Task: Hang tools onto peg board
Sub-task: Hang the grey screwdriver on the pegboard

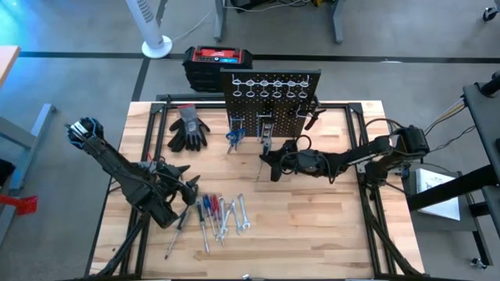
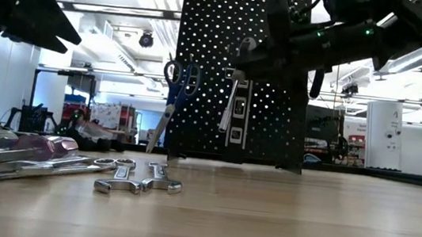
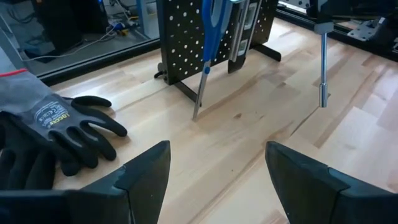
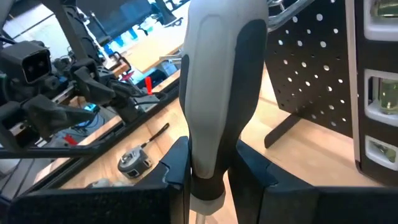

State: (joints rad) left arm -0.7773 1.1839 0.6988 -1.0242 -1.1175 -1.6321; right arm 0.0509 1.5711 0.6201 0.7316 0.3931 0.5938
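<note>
Reaching in from the right, the right arm was stretched well above the surface point(image 1: 312, 218) toward the peg board point(image 1: 269, 101), its right pincer point(image 1: 269, 165) clamped on a grey-handled tool point(image 4: 217, 93) just in front of the board's lower half. The left arm was bent at the near left, its left pincer point(image 1: 186, 190) held with fingers point(image 3: 146, 174) spread and empty above the loose tools point(image 1: 215, 215) lying on the wood. In the right wrist view the tool's pale handle was seen pinched between the fingers. In the low view, blue-handled scissors point(image 2: 173, 90) and a level bar point(image 2: 230, 105) were seen hanging on the board, and wrenches point(image 2: 136, 180) lying in front. In the left wrist view, work gloves point(image 3: 50, 130) were shown at the far left.
</note>
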